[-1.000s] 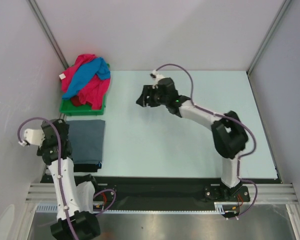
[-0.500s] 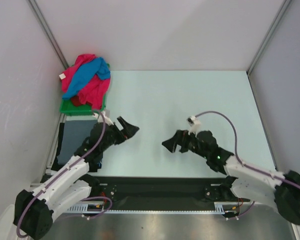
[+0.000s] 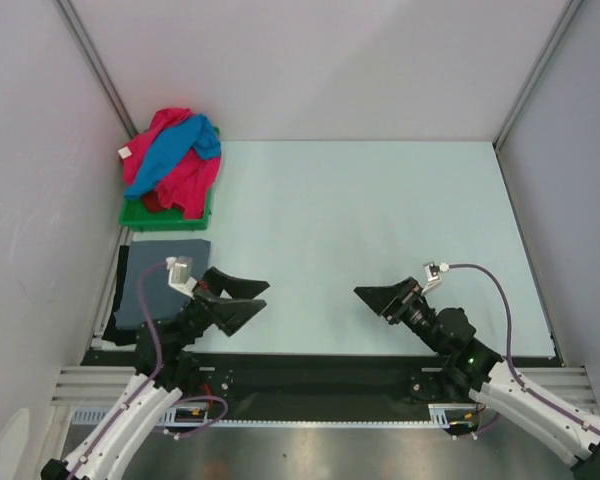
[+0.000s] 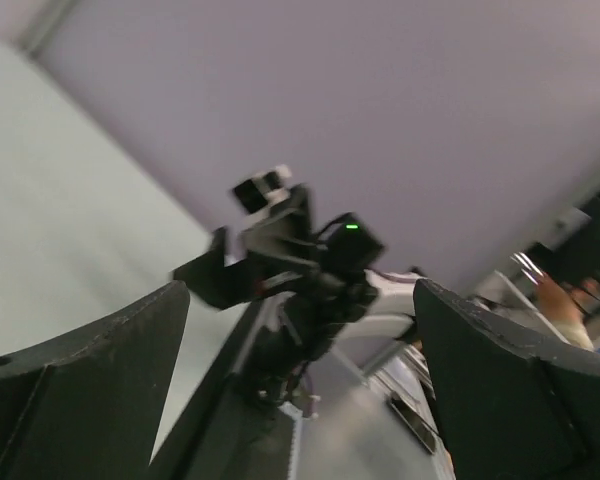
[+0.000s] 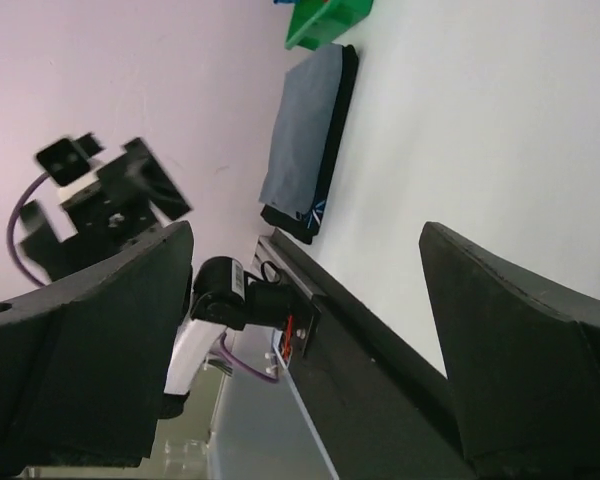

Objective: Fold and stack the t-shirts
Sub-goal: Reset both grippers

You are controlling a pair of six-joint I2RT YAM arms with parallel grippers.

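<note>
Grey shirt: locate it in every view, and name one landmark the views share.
Top external: grey shirt lies folded at lower left, just on the near side of the green tray.
Left wrist: not in it.
Right wrist: upper middle, lying flat.
Landmark: the green tray, at the shirt's far end in both views that show it.

- Pink t-shirt (image 3: 185,178): bright pink, plain.
- Blue t-shirt (image 3: 175,150): bright blue, plain.
- Tray (image 3: 140,216): solid green.
- Grey t-shirt (image 5: 305,130): slate-grey, no pattern.
- Black t-shirt (image 5: 335,130): black, with a small blue-white print (image 5: 316,210) at one corner.
- Table (image 3: 380,200): pale mint.
- Cables (image 3: 480,270): purple.
- Walls (image 3: 330,60): pale lilac-grey.
</note>
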